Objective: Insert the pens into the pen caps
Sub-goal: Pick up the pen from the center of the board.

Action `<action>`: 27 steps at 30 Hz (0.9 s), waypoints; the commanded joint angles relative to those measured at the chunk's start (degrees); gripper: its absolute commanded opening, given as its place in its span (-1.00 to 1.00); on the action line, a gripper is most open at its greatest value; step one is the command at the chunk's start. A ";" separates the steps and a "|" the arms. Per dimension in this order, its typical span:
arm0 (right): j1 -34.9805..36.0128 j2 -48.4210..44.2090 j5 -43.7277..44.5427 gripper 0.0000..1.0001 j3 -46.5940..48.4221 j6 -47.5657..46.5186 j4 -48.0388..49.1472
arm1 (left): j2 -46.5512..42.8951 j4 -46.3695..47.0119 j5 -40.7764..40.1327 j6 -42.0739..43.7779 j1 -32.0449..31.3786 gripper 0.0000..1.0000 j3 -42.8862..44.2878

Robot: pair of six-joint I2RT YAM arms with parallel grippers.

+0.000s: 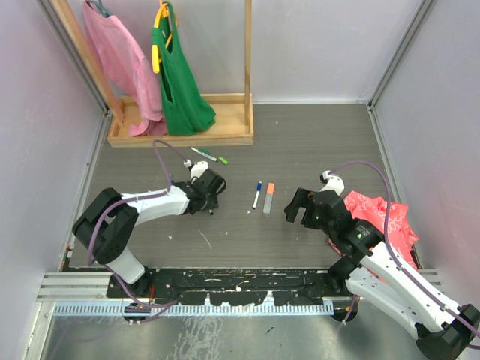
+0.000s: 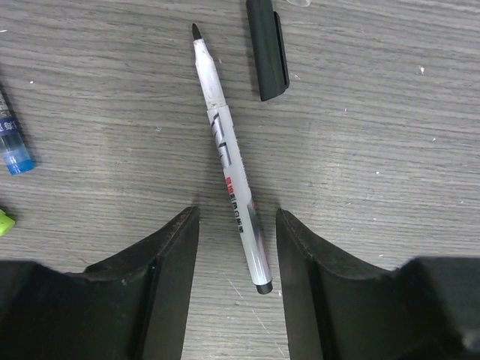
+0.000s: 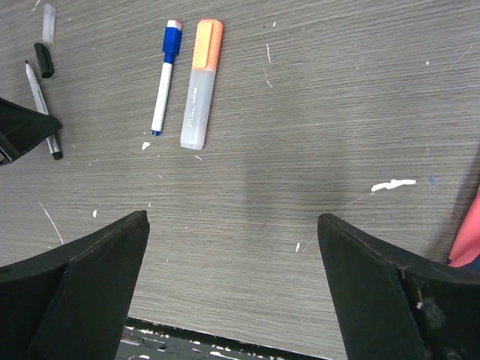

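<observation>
Your left gripper [image 2: 236,219] reaches low toward 2 o'clock, jaws parted astride the black-tipped pen [image 2: 223,142], not touching it. Your right gripper [image 3: 232,225], pointing toward 10 o'clock, gapes wide and holds nothing.

The left arm [image 1: 154,204] and right arm [image 1: 390,270] are white with black joints. A purple cable [image 1: 166,150] loops behind both the left claw [image 2: 236,216] and the right claw [image 3: 232,219], each black and wedge-fingered.

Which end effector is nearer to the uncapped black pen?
Left. The left end effector has a finger on each side of the black pen, at its back end. The right end effector is apart, beyond the blue pen and the orange marker.
</observation>
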 commanded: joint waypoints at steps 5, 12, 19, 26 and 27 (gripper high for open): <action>-0.15 -1.09 -0.66 0.99 1.30 -0.52 1.53 | -1.34 2.22 -1.59 -1.17 1.38 -0.24 -3.92; -0.20 -1.13 -0.68 0.99 1.35 -0.39 1.36 | -1.62 1.38 -2.05 -0.68 1.48 -0.43 -4.88; -0.13 -0.93 -0.74 0.99 1.70 -0.58 1.32 | -5.30 -0.15 -3.72 -0.14 1.78 -0.73 -6.89; -0.14 -1.07 -1.59 0.99 2.04 -1.75 1.59 | -12.97 -4.81 -5.11 3.67 2.47 -1.00 -7.29; -0.15 -0.89 -3.83 0.99 2.19 -3.07 1.95 | -14.54 -5.54 -5.04 4.70 2.44 -1.00 -7.11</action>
